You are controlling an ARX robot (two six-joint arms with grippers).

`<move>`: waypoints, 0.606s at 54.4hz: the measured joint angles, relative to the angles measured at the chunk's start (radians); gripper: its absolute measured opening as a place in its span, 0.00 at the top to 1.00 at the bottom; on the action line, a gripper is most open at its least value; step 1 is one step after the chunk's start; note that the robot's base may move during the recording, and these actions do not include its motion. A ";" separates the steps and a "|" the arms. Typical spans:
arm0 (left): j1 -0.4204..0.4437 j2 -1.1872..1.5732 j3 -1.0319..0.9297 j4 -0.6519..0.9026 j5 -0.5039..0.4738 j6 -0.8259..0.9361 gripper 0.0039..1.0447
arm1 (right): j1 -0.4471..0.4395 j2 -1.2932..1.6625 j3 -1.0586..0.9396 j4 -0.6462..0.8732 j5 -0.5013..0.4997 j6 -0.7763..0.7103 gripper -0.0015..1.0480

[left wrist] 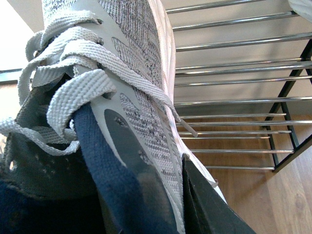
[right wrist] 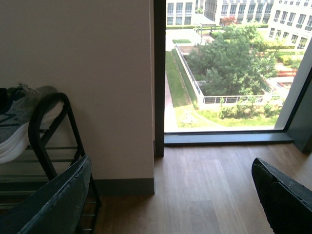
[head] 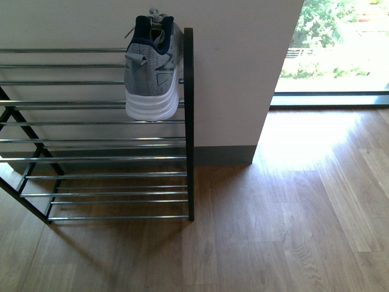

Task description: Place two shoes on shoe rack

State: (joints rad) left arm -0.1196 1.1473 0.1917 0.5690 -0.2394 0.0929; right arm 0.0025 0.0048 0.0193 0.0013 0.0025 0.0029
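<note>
A black-framed shoe rack (head: 189, 121) with thin chrome rods stands on a wood floor (head: 292, 231) against a pale wall (head: 243, 61). One grey knit sneaker (head: 152, 73) sits on the rack's top tier, hard against its right-hand end frame, heel and white sole facing outward. A second sneaker (left wrist: 136, 63) of the same knit fills the left wrist view, held in front of the rack with the rods behind it. The left gripper (left wrist: 146, 139) looks clamped on this shoe at its opening: one dark finger goes inside beside the navy tongue, the other presses the outer side wall. The right gripper (right wrist: 170, 168) hangs beyond the rack's right end, toward the window (right wrist: 224, 68), its jaws wide apart and empty.

By its look, the sneaker should be light, with a soft upper that gives under a pinch and a stiffer foam sole (the only firm part). The collar hold seems sensible, though the toe may droop or swing. Loose flat laces could snag on the rods. The rounded sole may rock on thin rods, so it wants setting flat across two of them.
</note>
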 joint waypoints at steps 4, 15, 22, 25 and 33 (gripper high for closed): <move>0.000 0.023 -0.011 0.070 0.011 -0.036 0.98 | 0.000 0.000 0.000 0.000 0.000 0.000 0.09; 0.006 0.193 0.123 0.032 0.070 -0.144 0.98 | 0.000 0.000 0.000 0.000 0.000 0.000 0.09; 0.002 0.288 0.240 -0.032 0.107 -0.179 0.98 | 0.000 0.000 0.000 0.000 0.000 0.000 0.09; -0.003 0.318 0.286 -0.060 0.124 -0.190 0.98 | 0.000 0.000 0.000 0.000 0.000 0.000 0.09; -0.040 0.406 0.424 -0.126 0.134 -0.191 0.98 | 0.000 0.000 0.000 0.000 0.000 0.000 0.09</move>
State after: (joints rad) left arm -0.1600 1.5528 0.6159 0.4427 -0.1051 -0.0978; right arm 0.0021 0.0048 0.0193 0.0013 0.0025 0.0029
